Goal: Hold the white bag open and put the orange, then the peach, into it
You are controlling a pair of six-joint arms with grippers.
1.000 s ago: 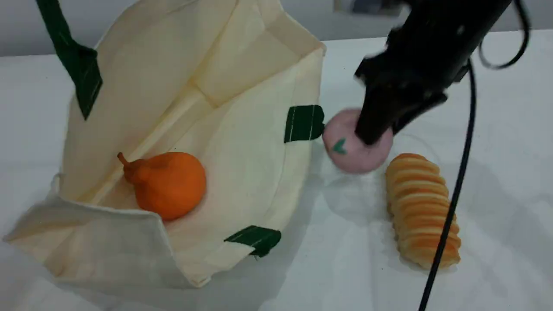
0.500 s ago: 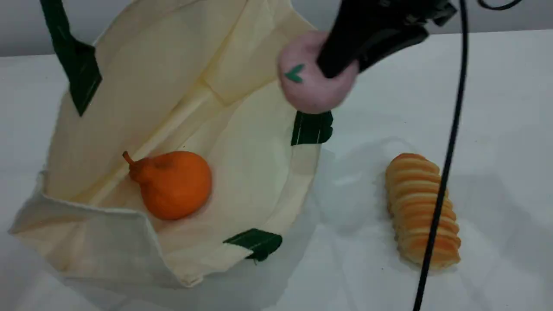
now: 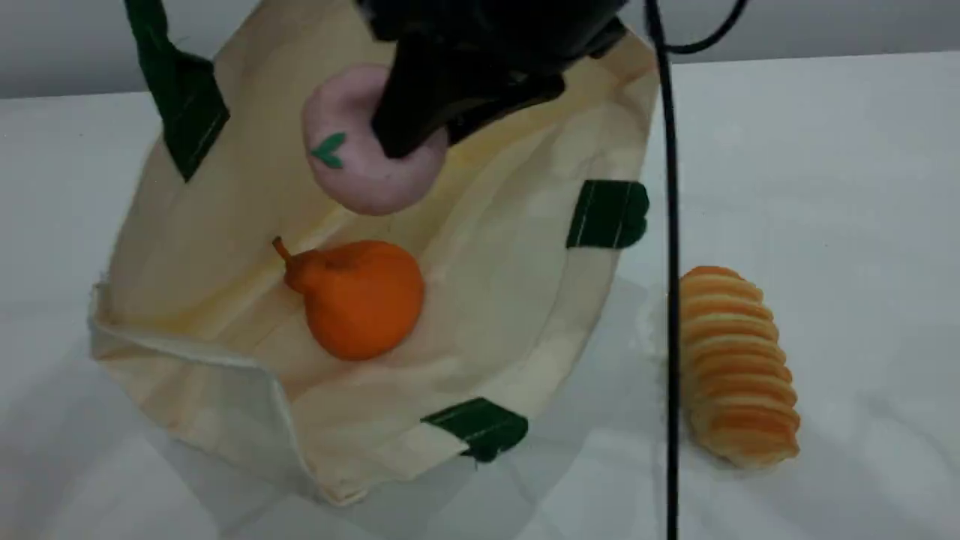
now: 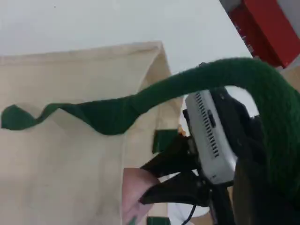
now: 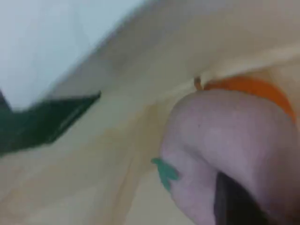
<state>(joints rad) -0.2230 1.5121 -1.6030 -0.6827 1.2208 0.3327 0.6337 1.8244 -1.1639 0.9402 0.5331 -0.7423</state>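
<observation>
The white bag (image 3: pixel 487 300) lies open on the table, its mouth facing the camera. One dark green handle (image 3: pixel 180 97) is pulled up out of the top edge. In the left wrist view that handle (image 4: pixel 225 75) arcs close past the camera toward my left gripper, which is shut on it. The orange (image 3: pixel 360 300) rests inside the bag. Above it hangs the peach (image 3: pixel 352 157), with my right gripper (image 3: pixel 390 142) shut on it over the bag's opening. The right wrist view has the peach (image 5: pixel 225 150) up close and the orange (image 5: pixel 253 86) just beyond it.
A ridged orange-tan bread loaf (image 3: pixel 739 367) lies on the table to the right of the bag. The right arm's black cable (image 3: pixel 670 300) hangs down in front of it. A red box (image 4: pixel 267 28) sits beyond the table.
My right gripper lifted the peach off the table beside the bread loaf and carried it left, over the bag's opening. The bag shifted right and its mouth widened.
</observation>
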